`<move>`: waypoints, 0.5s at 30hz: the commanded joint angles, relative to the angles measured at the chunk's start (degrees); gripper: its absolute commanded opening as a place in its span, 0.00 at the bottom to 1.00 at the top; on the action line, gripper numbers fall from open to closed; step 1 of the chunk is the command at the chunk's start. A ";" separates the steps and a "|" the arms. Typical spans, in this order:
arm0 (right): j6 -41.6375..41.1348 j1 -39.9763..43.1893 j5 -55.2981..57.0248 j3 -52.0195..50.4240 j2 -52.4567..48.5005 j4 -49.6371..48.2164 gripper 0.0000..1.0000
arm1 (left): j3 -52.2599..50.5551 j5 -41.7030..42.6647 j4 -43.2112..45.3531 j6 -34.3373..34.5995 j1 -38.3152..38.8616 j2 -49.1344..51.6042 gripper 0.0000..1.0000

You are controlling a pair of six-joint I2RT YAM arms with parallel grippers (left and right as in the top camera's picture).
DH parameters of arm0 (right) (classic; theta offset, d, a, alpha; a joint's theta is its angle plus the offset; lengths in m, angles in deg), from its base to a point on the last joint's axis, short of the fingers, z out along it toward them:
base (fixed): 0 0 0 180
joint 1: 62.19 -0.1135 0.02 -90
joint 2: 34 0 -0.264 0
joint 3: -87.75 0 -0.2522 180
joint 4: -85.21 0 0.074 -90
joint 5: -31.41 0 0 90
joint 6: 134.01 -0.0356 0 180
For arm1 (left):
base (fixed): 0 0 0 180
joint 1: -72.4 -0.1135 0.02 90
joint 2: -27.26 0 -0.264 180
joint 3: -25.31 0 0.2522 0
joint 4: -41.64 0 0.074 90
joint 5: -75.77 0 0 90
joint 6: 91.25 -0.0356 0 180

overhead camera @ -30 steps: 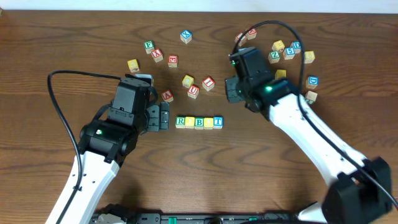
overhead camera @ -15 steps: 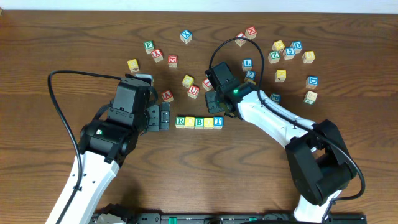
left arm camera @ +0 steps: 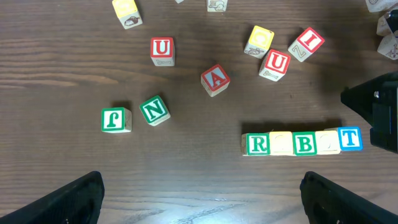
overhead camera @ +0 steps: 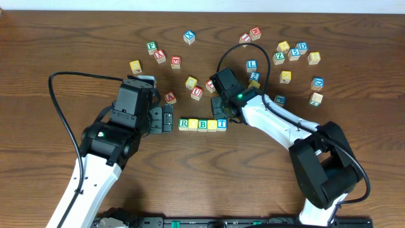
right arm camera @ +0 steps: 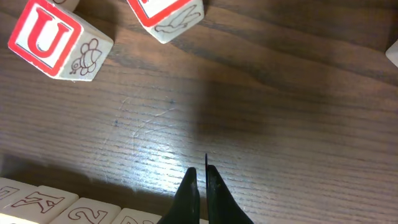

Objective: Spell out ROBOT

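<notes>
ROBOT row [overhead camera: 202, 125]: sits about mid-table, five cubes side by side in one left-to-right line, packed tight with no real gaps that I can see
letters: green-framed R cube [left arm camera: 257, 144] on the left end, then a yellow cube [left arm camera: 281, 144], green-framed B cube [left arm camera: 305, 144], second yellow cube [left arm camera: 328, 142], and blue-framed T cube [left arm camera: 351, 138] on the right end; faces on the two yellow ones are too washed out to read, and the T is nudged a hair farther back than the other four
left gripper [overhead camera: 168, 118]: jaws spread wide with nothing between them, sitting just left of the R end and clear of it
right gripper [right arm camera: 199, 177]: fingers pinched right together, holding nothing, tips aimed down at bare wood just on the far side of the row by the T end; honestly can't tell if it's touching the T or only beside it
loose cubes close by: red A cube [left arm camera: 215, 79] and a red U cube [left arm camera: 275, 63] just beyond the row, a red I cube [left arm camera: 306, 43] and a plain yellow one [left arm camera: 259, 40] right next to that U, another red U [left arm camera: 161, 50] farther left
green strays: green N cube [left arm camera: 154, 110] tilted on the left, touching or nearly touching one more green-lettered cube [left arm camera: 116, 119] that I can't read for sure
far right: a scatter of blue, yellow and green cubes [overhead camera: 294, 54], well apart from the row
table [overhead camera: 63, 38]: dark wood grain
</notes>
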 commanded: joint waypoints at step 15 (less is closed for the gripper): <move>-4.52 -2.91 0.76 -1.64 -0.50 1.14 0.01 | 0.13 -0.74 -0.20 -0.17 -0.04 0.00 0.99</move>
